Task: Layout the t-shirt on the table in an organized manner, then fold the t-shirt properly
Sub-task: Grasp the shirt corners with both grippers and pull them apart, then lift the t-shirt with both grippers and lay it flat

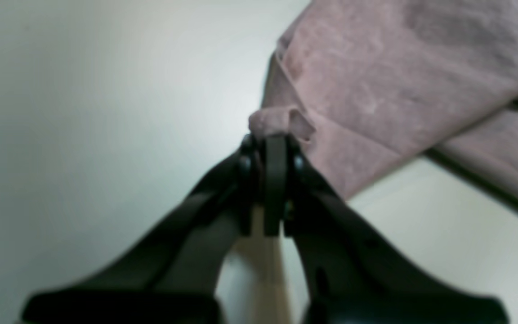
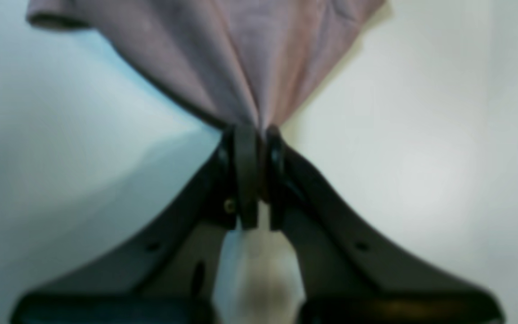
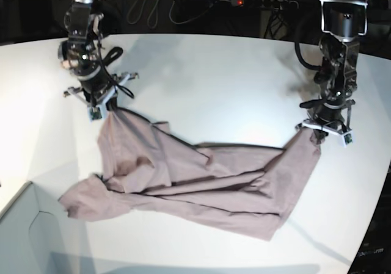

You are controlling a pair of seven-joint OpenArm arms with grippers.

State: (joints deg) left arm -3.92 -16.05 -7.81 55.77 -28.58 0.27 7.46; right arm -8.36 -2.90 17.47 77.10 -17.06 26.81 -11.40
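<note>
The mauve-pink t-shirt [image 3: 183, 176] hangs stretched and wrinkled between my two arms, its lower part draped on the white table [image 3: 214, 79]. On the right of the base view, my left gripper [image 3: 317, 132] is shut on a bunched edge of the t-shirt [image 1: 403, 76]; the left wrist view shows a small tuft of cloth poking past the left gripper [image 1: 273, 137]. At the left of the base view, my right gripper [image 3: 110, 110] is shut on gathered folds of the t-shirt [image 2: 241, 54], which fans out from the right gripper [image 2: 259, 130] in the right wrist view.
A pale grey box corner [image 3: 24, 231] sits at the near left edge of the table. Dark cables and a power strip [image 3: 269, 2] lie beyond the table's far curved edge. Bare tabletop stretches between the arms behind the shirt.
</note>
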